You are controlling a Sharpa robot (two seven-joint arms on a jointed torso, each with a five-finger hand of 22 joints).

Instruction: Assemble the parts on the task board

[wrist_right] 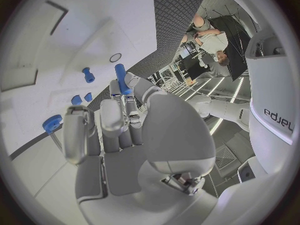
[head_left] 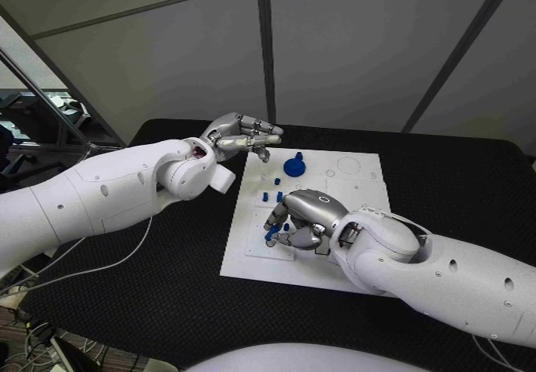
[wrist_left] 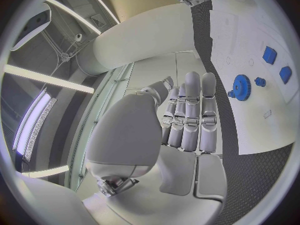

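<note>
Task board point(head_left: 335, 256): white plate, centre of head view, on black table point(head_left: 469, 186).

R hand point(head_left: 300, 221): over board's lower-left part, fingers curled down; wrist view shows a blue peg point(wrist_right: 122, 79) pinched at its fingertips point(wrist_right: 129, 80).

L hand point(head_left: 240, 136): upper centre-left of frame, just off board's top-left corner, fingers straight and together, holding nothing.

Blue gear point(head_left: 293, 165): on board's upper part, just right of L hand, apart from it.

Small blue parts point(head_left: 276, 197): on board betw. the two hands, near R hand.
</note>
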